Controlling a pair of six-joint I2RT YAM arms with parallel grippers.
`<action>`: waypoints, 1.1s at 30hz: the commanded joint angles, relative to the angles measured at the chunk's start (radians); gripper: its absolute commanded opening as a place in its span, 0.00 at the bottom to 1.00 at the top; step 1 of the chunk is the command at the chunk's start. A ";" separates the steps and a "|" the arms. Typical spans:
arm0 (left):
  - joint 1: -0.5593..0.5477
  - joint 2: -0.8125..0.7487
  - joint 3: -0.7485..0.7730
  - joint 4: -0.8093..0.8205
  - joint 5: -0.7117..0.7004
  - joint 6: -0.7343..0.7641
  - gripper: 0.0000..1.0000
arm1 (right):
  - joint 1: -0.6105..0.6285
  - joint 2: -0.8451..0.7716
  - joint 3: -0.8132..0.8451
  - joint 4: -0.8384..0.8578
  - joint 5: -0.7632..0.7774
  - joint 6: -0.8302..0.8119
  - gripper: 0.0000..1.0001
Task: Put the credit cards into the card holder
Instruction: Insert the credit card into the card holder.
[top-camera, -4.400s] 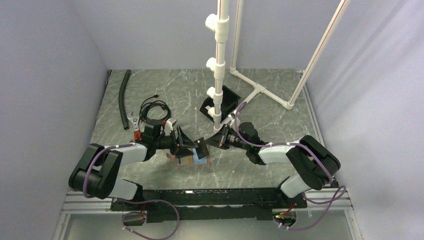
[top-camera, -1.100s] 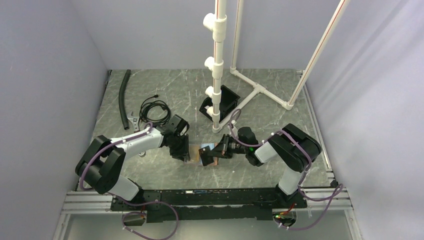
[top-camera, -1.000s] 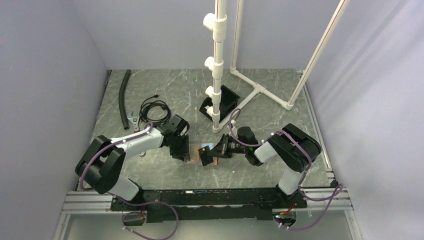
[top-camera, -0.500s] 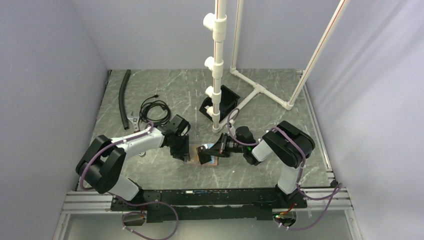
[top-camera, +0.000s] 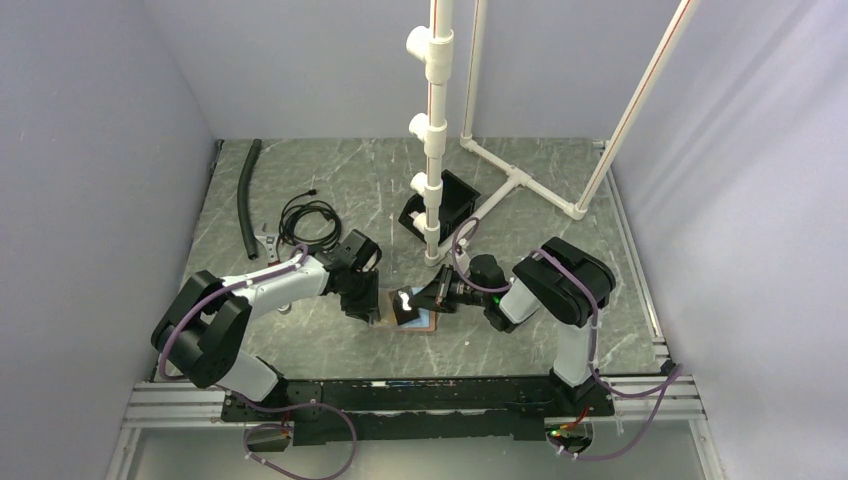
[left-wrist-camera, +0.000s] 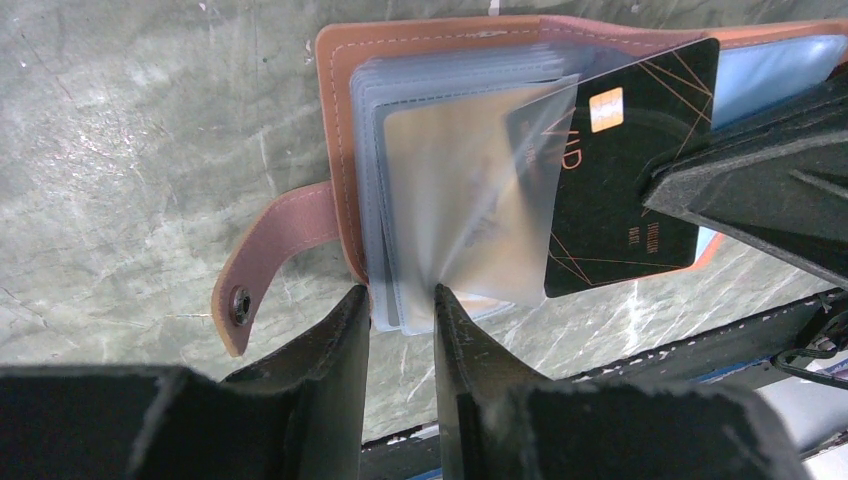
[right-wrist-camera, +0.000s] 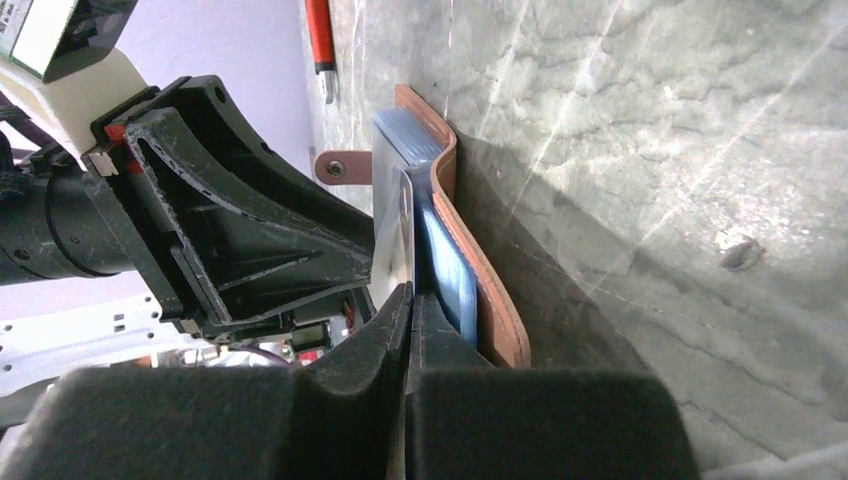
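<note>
On marble table (top-camera: 520, 215), fingers (right-wrist-camera: 385, 330) slide black card (left-wrist-camera: 625, 170) into wallet (left-wrist-camera: 335, 120).

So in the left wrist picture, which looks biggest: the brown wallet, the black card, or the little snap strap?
1. The brown wallet, spread open behind everything.
2. The black card, partly hidden by a gripper.
3. The snap strap, smallest.

Tan-brown stitched leather card holder (left-wrist-camera: 335, 120), matt, with glossy translucent plastic sleeves (left-wrist-camera: 450, 200); black plastic card (left-wrist-camera: 625, 170), smooth, gold-lined; grey-green marbled tabletop (left-wrist-camera: 130, 150), upper left, faint sheen.
</note>
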 joint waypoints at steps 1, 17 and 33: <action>-0.048 0.049 -0.048 0.103 0.024 -0.027 0.30 | 0.016 0.012 0.007 0.100 0.100 -0.004 0.00; -0.050 0.028 -0.064 0.102 0.029 -0.034 0.31 | 0.054 0.017 -0.051 0.209 0.207 0.069 0.00; -0.051 0.042 -0.066 0.105 0.044 -0.055 0.33 | 0.054 -0.036 -0.133 0.234 0.259 0.143 0.00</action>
